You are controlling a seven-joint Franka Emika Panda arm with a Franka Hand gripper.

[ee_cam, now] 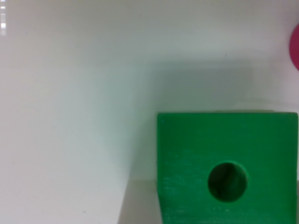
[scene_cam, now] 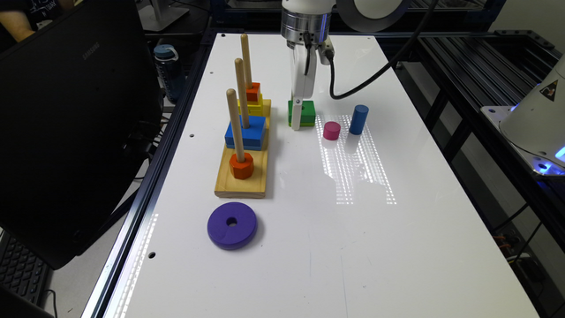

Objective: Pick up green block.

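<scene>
A: Where's the green block [scene_cam: 306, 111]?
B: Flat on the counter [scene_cam: 397, 247], between the peg board [scene_cam: 242, 183] and the pink cylinder [scene_cam: 331, 130].
A: Why's the gripper [scene_cam: 298, 118] so low?
B: Probably lining up a grasp. Whether the fingers are spread or pinching, I cannot tell.

The gripper [scene_cam: 298, 119] stands in front of the green block [scene_cam: 307, 111], hiding part of its near face and its centre hole in the exterior view. In the wrist view the green block [ee_cam: 224, 163] is cut off at the picture's edges, and the pink cylinder [ee_cam: 295, 46] appears as an edge sliver. The person [scene_cam: 17, 20] at the exterior view's upper left is cropped.
</scene>
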